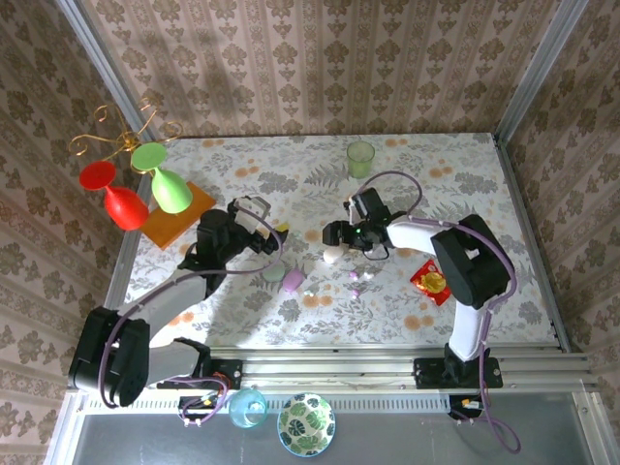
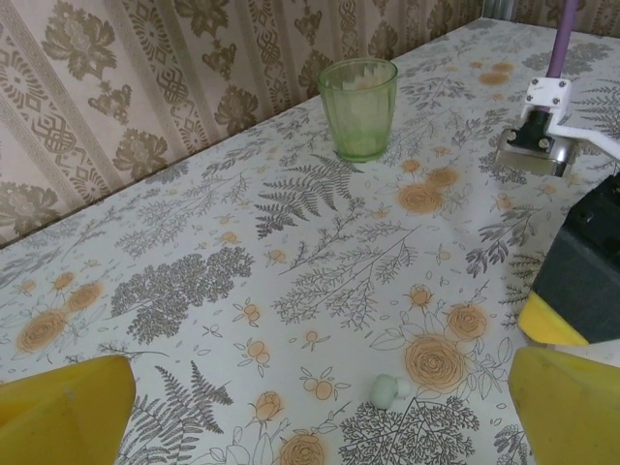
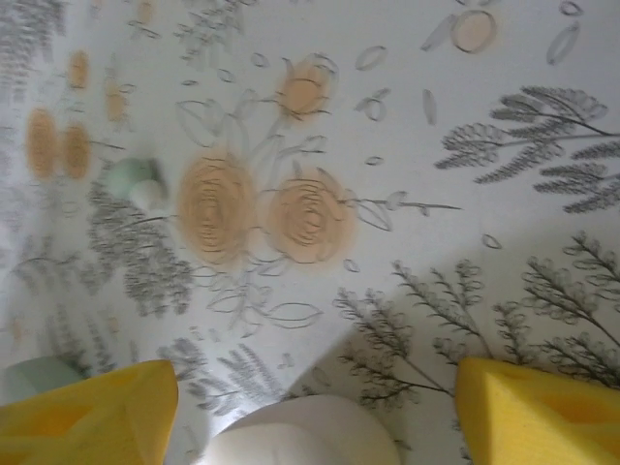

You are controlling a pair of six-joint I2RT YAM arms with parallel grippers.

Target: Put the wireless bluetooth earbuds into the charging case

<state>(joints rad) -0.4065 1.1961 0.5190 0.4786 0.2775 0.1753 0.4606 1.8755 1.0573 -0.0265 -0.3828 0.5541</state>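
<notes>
The pincer (image 3: 315, 415) is wide open, with one yellow finger (image 3: 87, 412) low on the left and the other low on the right. A white case (image 3: 305, 436) sits between them on the flowery table (image 3: 407, 126). A small green bud (image 3: 136, 182) lies farther off, to the left. Another green thing (image 3: 34, 376) peeks out by the left finger

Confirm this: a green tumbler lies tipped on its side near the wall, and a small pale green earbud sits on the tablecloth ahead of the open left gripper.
Wrong on one count: the green tumbler stands upright near the wall, as the left wrist view shows. The small pale green earbud does sit on the tablecloth ahead of the open left gripper.
</notes>
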